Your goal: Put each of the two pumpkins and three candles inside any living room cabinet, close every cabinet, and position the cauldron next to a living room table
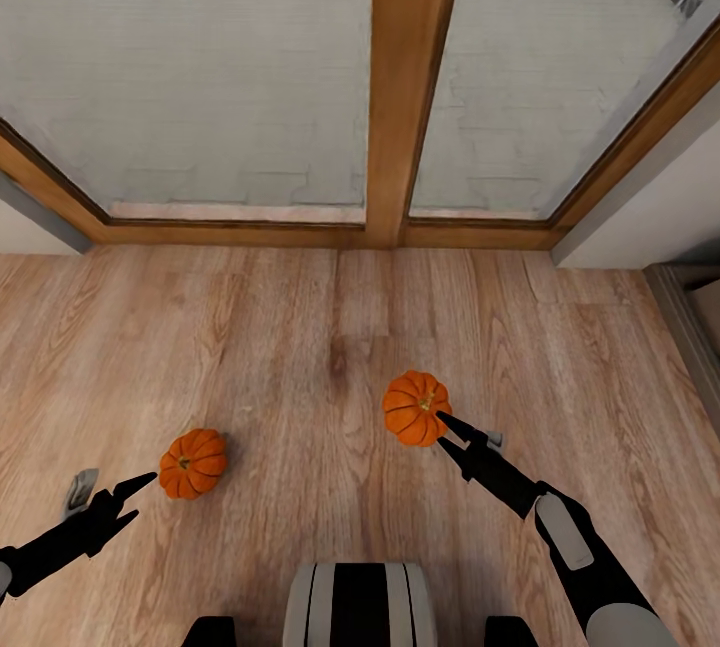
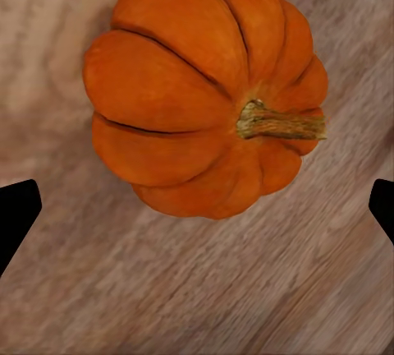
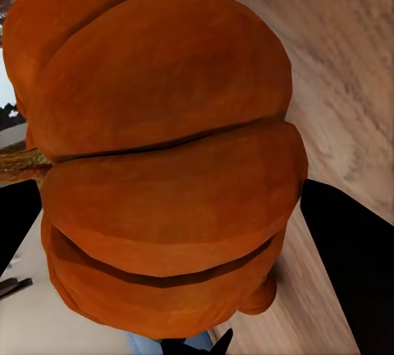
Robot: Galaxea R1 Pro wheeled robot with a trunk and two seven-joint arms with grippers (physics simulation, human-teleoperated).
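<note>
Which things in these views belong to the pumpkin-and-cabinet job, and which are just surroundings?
Part of the job:
- left pumpkin, on the floor just ahead of the open left gripper
- right pumpkin, between the right gripper's fingers

Just surroundings:
- wooden floor
- window frame with glass panes
- white wall at the right

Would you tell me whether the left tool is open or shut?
Open: the left tool shows its tips wide apart, and the pumpkin lies beyond them on the floor.
</note>
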